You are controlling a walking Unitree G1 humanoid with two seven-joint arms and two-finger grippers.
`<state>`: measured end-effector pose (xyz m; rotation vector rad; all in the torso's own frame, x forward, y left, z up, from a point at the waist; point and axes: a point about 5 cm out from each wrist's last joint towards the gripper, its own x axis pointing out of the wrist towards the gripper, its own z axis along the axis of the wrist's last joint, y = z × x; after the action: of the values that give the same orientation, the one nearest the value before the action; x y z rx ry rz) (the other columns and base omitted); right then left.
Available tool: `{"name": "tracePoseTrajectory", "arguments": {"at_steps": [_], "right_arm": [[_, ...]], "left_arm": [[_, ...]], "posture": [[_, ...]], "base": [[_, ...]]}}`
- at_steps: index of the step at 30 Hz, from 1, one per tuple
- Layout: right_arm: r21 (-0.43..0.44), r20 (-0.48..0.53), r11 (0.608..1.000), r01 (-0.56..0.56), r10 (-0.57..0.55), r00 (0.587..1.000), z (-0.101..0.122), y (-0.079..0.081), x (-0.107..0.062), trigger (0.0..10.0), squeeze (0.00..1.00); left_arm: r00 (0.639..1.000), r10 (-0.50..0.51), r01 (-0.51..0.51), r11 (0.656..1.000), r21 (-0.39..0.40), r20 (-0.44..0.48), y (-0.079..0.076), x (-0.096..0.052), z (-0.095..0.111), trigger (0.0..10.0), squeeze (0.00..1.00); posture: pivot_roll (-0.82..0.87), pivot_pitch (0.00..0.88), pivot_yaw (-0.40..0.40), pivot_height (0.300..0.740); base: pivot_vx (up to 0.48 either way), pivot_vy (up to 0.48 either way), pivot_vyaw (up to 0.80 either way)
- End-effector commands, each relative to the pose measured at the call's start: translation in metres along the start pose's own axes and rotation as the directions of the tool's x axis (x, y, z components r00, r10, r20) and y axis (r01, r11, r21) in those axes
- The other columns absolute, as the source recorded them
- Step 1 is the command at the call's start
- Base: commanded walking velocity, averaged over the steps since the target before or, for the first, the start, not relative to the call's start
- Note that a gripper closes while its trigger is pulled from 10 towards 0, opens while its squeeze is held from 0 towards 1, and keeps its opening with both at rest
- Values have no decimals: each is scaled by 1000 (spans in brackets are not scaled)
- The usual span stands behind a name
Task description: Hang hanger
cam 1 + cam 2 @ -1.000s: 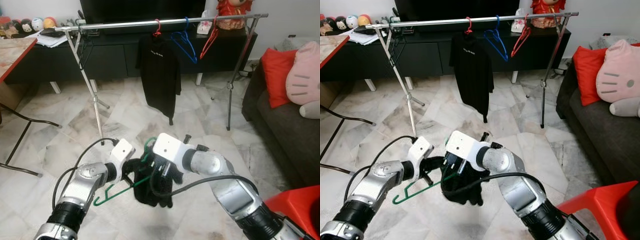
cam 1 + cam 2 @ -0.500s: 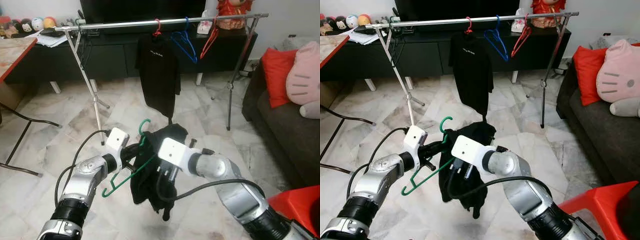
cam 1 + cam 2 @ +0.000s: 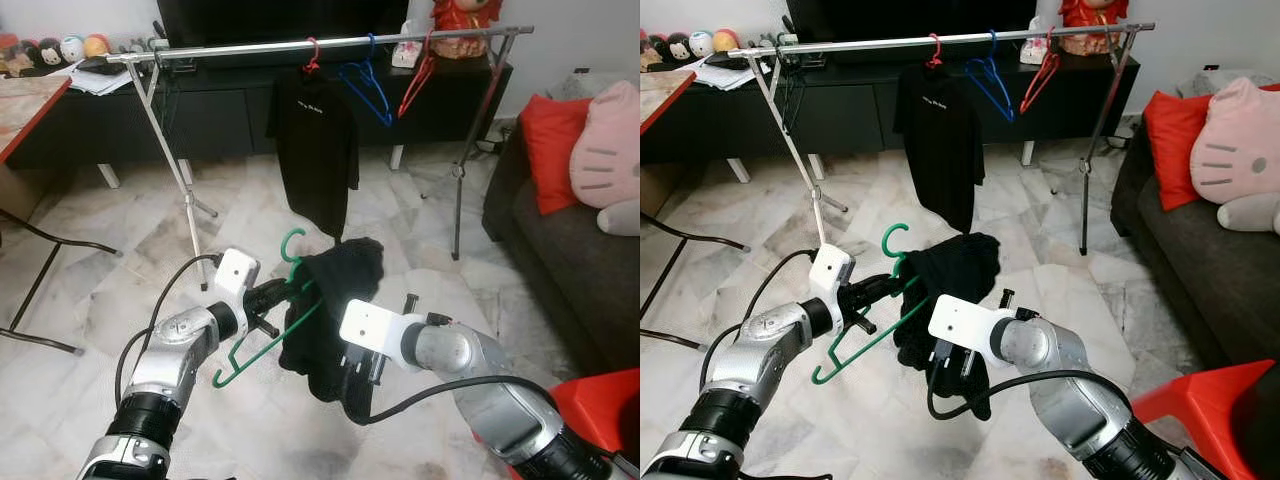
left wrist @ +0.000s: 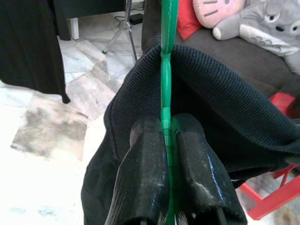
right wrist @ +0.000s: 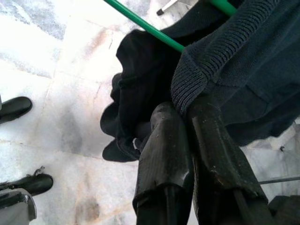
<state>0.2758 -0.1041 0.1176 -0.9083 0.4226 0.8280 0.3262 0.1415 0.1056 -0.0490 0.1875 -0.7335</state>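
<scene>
Marble floor (image 3: 90, 300), green hanger (image 3: 268, 338) between left fingers (image 4: 140, 173)

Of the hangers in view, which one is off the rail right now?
The green plastic hanger, pinched in the left gripper with a dark knitted garment draped over it. The red hangers and the blue hanger hang on the silver rail.

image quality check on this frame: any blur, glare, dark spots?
Eye views: sharp, evenly lit, with soft sheen on the floor. Left wrist view: gripper and hanger crisp, sofa behind soft. Right wrist view: sweater knit sharp, gripper fingers glossy with highlights, floor slightly washed out.
</scene>
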Motion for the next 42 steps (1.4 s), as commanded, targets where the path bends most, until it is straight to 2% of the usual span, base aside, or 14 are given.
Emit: {"name": "tracePoseTrajectory", "arguments": {"at_steps": [1, 5, 7, 17, 19, 23, 25, 30, 35, 42], "right_arm": [[-9, -14, 1000, -13, 13, 1000, -1, 3, 2, 10000, 0], [-10, -2, 999, 43, -43, 999, 1, -3, 1, 10000, 0], [21, 28, 986, 165, -165, 986, 7, -21, 0, 10000, 0], [59, 61, 946, 318, -322, 945, 17, -45, -2, 10000, 0], [88, 90, 951, 296, -303, 949, 23, -44, -2, 10000, 0], [80, 100, 967, 243, -251, 963, 25, -36, -1, 10000, 0], [51, 113, 986, 159, -164, 980, 27, -24, 0, 10000, 0], [72, 156, 990, 121, -131, 979, 33, -18, -1, 10000, 0], [58, 246, 997, 47, -59, 967, 48, -11, -3, 10000, 0], [68, 287, 998, -5, -14, 958, 56, -4, -3, 10000, 0]], "left_arm": [[996, 8, -8, 1000, 0, 93, 5, -1, 22, 10000, 0], [996, -70, 70, 998, -3, 53, -1, -3, 17, 10000, 0], [995, -97, 97, 995, 3, 14, -4, -5, 11, 10000, 0], [990, -138, 138, 990, -13, -9, -9, -7, 7, 10000, 0], [990, -143, 143, 990, -14, -14, -10, -7, 7, 10000, 0], [990, -142, 142, 990, -12, -17, -9, -8, 7, 10000, 0], [991, -136, 136, 991, -10, -17, -8, -7, 7, 10000, 0], [992, -126, 126, 992, -10, -14, -7, -6, 8, 10000, 0], [990, -141, 140, 990, -17, -12, -9, -5, 8, 10000, 0], [990, -139, 138, 990, -19, -9, -9, -4, 9, 10000, 0]], "posture": [[-43, 43, 33, 740], [-43, 42, 33, 740], [-43, 43, 33, 740], [-37, 39, 30, 740], [-38, 37, 30, 740], [-39, 36, 31, 740], [-40, 30, 33, 740], [-40, 27, 35, 740], [-43, 25, 37, 740], [-39, 29, 35, 740]], "base": [[0, 0, 0], [0, 0, 0], [0, 0, 0], [0, 0, 0], [0, 0, 0], [0, 0, 0], [0, 0, 0], [0, 0, 0], [0, 0, 0], [0, 0, 0]]}}
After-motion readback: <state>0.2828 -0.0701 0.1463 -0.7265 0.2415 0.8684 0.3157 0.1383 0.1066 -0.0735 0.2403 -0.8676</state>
